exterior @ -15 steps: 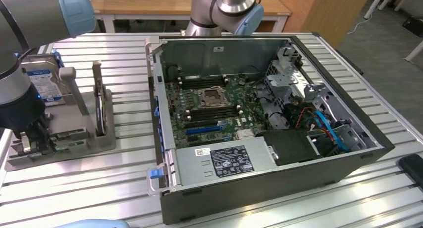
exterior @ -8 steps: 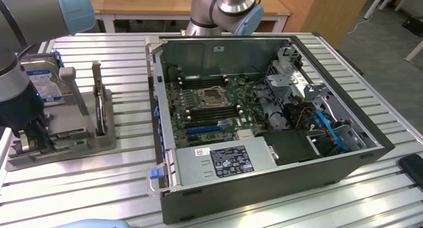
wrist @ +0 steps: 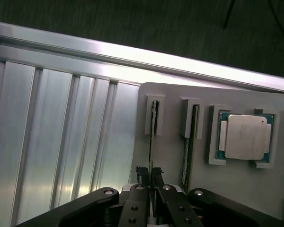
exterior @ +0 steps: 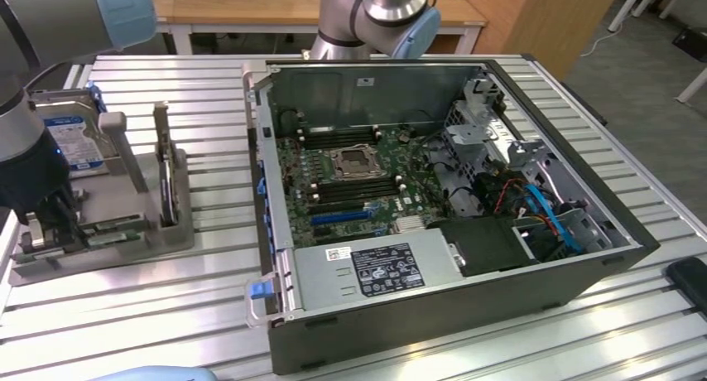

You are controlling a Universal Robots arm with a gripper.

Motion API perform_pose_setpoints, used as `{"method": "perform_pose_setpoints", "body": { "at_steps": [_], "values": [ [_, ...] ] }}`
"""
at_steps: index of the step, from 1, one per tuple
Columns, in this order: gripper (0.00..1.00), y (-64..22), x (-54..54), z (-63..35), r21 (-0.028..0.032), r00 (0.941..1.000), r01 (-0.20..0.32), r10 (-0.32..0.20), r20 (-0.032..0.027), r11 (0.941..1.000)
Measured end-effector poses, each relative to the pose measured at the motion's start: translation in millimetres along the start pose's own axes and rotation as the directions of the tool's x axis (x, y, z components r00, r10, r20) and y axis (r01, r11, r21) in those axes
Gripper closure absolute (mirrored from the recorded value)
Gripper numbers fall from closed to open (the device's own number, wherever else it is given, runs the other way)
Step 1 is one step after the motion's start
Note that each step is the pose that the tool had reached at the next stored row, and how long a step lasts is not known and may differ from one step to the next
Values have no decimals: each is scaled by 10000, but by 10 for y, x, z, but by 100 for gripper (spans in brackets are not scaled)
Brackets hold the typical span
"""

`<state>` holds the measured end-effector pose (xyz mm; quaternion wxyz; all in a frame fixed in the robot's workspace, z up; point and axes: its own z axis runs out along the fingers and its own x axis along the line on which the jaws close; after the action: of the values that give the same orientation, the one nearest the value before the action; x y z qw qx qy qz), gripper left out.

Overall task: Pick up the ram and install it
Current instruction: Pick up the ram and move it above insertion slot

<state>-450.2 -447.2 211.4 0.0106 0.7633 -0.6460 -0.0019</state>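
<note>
The ram (wrist: 152,137) is a thin green stick standing on edge in a slot of the grey holder (wrist: 170,156). My gripper (wrist: 149,176) sits over the middle of it, a finger on each side, shut on the stick. A second ram stick (wrist: 189,142) stands in the neighbouring slot. In the exterior view the gripper (exterior: 50,224) is down at the holder (exterior: 132,248) on that view's left, and the arm hides only part of the stick. The open computer case (exterior: 442,190) lies on the exterior view's right, its motherboard (exterior: 353,174) with dark memory slots exposed.
A silver square processor chip (wrist: 244,137) rests in the holder beside the sticks. A blue-labelled hard drive (exterior: 66,141) stands at the holder's far end. The ribbed aluminium table (wrist: 61,142) ends in a bright edge rail (wrist: 132,52).
</note>
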Motion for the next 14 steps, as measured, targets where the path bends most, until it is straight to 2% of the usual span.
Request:
{"method": "perform_pose_setpoints", "body": {
  "at_steps": [14],
  "values": [
    [87, 3, 2, -197, -29, 10000, 1, -1, 6, 10000]
  ]
}}
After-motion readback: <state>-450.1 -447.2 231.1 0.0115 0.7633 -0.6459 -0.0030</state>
